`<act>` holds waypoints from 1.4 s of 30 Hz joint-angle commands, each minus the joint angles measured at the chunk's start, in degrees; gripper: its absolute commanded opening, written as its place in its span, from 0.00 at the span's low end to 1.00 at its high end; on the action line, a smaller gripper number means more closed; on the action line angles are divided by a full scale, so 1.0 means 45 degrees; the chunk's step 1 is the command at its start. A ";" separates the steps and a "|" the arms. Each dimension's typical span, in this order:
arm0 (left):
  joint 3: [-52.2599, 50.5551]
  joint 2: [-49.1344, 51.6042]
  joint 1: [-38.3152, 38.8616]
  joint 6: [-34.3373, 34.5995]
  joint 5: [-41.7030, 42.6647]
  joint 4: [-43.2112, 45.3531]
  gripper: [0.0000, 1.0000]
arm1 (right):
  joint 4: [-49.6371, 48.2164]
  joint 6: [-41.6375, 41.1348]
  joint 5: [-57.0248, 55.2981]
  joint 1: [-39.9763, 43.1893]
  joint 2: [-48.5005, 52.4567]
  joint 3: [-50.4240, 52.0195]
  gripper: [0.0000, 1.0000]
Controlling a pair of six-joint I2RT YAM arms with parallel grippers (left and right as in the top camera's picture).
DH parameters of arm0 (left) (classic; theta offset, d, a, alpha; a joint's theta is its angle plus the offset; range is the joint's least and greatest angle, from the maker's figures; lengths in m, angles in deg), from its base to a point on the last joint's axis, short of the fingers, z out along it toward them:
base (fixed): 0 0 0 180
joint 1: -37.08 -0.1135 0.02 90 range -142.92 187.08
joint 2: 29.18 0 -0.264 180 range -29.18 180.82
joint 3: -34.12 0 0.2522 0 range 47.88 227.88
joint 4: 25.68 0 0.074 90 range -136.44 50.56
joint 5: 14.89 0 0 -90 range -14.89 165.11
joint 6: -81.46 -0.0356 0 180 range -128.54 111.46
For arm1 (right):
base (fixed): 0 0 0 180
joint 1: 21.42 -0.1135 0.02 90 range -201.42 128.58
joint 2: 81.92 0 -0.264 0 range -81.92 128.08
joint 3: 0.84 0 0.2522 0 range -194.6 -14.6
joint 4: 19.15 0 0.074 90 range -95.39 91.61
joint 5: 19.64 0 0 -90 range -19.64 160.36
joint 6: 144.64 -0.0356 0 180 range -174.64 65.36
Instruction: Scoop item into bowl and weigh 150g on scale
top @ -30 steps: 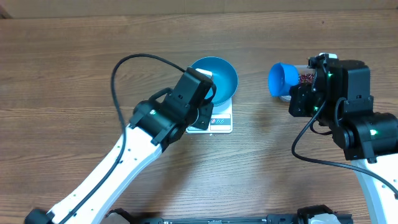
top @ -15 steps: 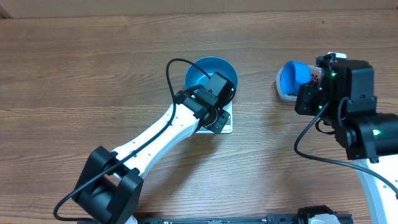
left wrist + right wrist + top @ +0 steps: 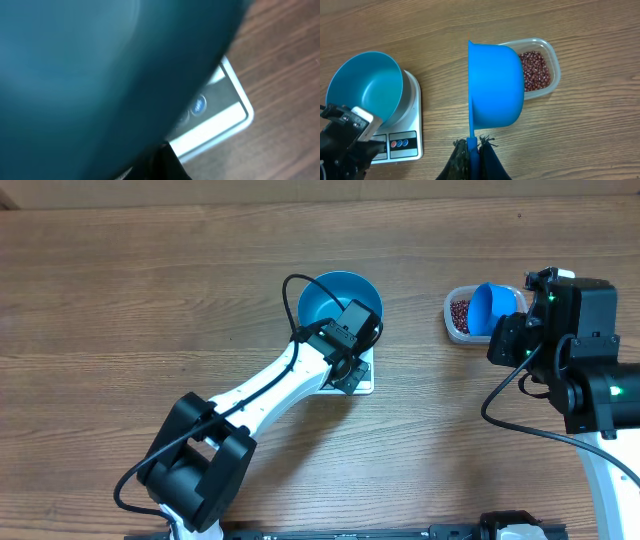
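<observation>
The blue bowl (image 3: 335,295) stands on the white scale (image 3: 362,378); it looks bare inside. My left gripper (image 3: 353,330) is shut and sits at the bowl's near side, over the scale's top. In the left wrist view the bowl (image 3: 100,75) fills the frame, with the scale's edge (image 3: 225,120) beside it. My right gripper (image 3: 474,146) is shut on the handle of a blue scoop (image 3: 495,85), which is turned on its side above a clear tub (image 3: 547,50). The item, red-brown beans (image 3: 536,70), lies in that tub.
The tub of beans (image 3: 458,313) stands on the wooden table right of the scale. The left arm (image 3: 260,400) stretches from the front edge up to the bowl. The scale's buttons (image 3: 400,143) face the front.
My left arm has swung in and its shut gripper now rests against the bowl. The right gripper has carried the scoop rightward over the tub.
</observation>
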 commanded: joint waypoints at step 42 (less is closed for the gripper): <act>-0.0393 0.0933 0.0170 -0.0719 0.0199 0.0884 0.04 | -0.0219 0.0068 -0.0049 0.0068 -0.0165 -0.0306 0.04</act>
